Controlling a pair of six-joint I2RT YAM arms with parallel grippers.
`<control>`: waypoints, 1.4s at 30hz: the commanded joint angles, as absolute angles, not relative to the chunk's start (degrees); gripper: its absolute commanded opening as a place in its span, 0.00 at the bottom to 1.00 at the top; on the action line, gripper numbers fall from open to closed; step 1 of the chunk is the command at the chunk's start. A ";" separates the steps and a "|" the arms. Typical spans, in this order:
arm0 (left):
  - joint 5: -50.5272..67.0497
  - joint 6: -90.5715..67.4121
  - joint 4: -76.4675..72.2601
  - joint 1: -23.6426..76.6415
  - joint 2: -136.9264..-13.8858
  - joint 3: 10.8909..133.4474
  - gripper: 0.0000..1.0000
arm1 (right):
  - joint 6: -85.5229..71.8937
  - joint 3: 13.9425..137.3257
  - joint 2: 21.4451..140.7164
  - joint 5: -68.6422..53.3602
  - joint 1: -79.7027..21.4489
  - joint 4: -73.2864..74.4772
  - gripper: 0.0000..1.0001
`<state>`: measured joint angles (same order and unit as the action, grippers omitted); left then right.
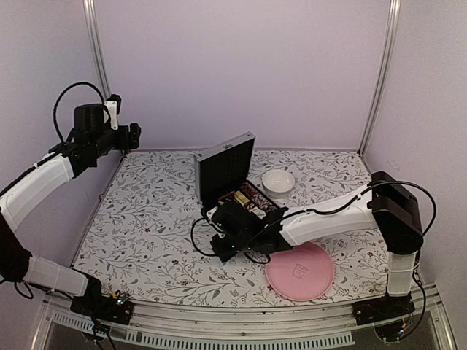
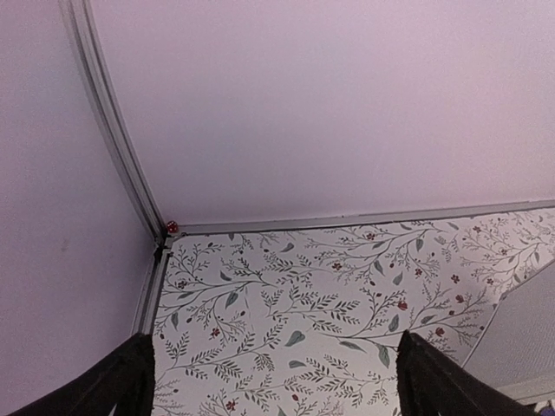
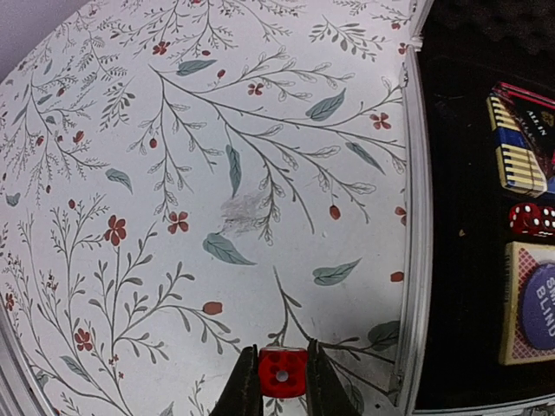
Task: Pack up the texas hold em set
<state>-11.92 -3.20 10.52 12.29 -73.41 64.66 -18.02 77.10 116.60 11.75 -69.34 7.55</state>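
Note:
The texas hold em set is a silver briefcase [image 1: 225, 169] standing open mid-table, lid upright, black lining showing. In the right wrist view its metal rim [image 3: 420, 217] runs down the right side. Inside lie a card deck [image 3: 520, 143], red dice [image 3: 531, 218] and a blue blind chip [image 3: 542, 303]. My right gripper [image 3: 282, 364] is shut on a red die [image 3: 282, 380], just above the tablecloth left of the case rim; from above it sits at the case's front left [image 1: 221, 244]. My left gripper [image 1: 134, 135] hangs high at the back left, open and empty [image 2: 276, 386]. A small red die [image 2: 172, 226] lies in the back-left corner.
A white bowl [image 1: 278, 181] stands right behind the case. A pink plate [image 1: 300, 270] lies at the front right, under the right arm. Lilac walls and metal posts [image 2: 113, 130] close in the flowered tablecloth.

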 commanded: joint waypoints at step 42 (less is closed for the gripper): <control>-10.22 -4.54 11.73 12.64 -74.36 66.37 0.97 | -19.63 84.91 120.54 7.18 -54.82 12.72 0.05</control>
